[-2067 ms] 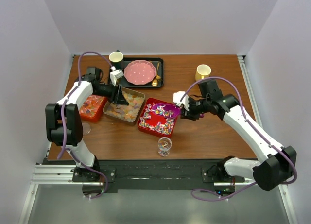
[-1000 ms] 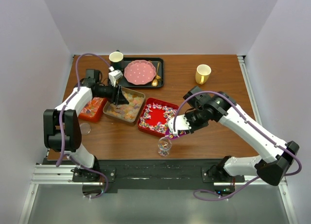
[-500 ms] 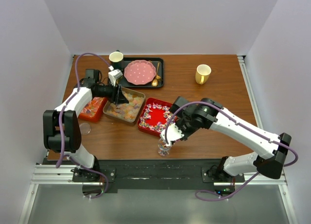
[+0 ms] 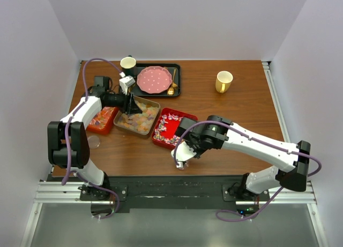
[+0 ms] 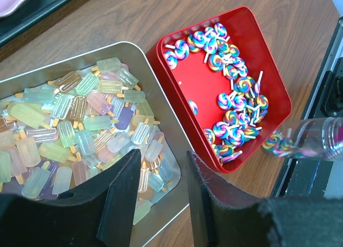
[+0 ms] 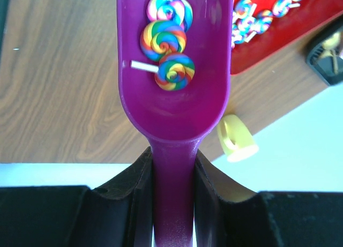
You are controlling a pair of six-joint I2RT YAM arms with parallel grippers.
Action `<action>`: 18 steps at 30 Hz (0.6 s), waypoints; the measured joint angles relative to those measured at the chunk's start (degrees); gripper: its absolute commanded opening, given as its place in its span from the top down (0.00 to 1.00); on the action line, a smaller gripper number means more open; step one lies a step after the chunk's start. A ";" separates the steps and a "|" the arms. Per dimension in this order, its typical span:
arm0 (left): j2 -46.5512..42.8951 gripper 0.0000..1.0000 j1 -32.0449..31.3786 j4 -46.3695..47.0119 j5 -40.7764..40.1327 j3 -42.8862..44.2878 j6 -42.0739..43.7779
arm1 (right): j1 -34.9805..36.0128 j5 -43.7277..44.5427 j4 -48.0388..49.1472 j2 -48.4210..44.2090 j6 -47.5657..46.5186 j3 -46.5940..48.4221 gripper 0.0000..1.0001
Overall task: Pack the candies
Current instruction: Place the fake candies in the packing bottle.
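In the left wrist view the left fingers [image 5: 120, 199] cover the near side of the silver tin [image 5: 138, 50], and the picture's left edge cuts it off. The clear jar [image 5: 316, 140] runs off the right edge, blurred. In the right wrist view the top edge cuts the purple scoop [image 6: 174, 97] and its farthest swirled candy [image 6: 170, 8]. The handle is buried between the right fingers [image 6: 136, 204], and a pale yellow object [image 6: 237, 137] is too blurred to name. From above, the right arm [image 4: 252, 142] covers the scoop and most of the jar at the near edge of the bench [image 4: 236, 113]. The left arm [image 4: 80, 110] hides part of the orange tray [image 4: 103, 120].
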 measured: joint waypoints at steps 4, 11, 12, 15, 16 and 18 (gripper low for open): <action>0.00 0.56 -0.42 0.31 0.15 0.00 -0.24 | 1.49 2.47 0.17 0.68 1.07 1.09 1.00; 0.00 0.56 -3.43 0.55 -0.31 -0.04 -0.33 | 2.69 5.35 0.13 0.61 1.81 1.22 1.00; 0.00 0.56 -3.93 0.59 -0.57 -0.09 -0.33 | 2.91 5.57 0.13 0.52 1.88 1.22 1.00; 0.02 0.56 -4.94 0.57 -1.77 -0.24 -0.35 | 3.56 6.38 0.15 0.04 1.99 1.22 1.00; 0.02 0.57 -5.18 0.57 -2.25 -0.24 -0.37 | 3.63 6.45 0.13 -0.24 1.99 1.25 1.00; 0.17 0.58 -5.25 0.59 -3.72 -0.24 -0.39 | 3.80 6.62 0.13 -0.83 1.99 1.25 1.00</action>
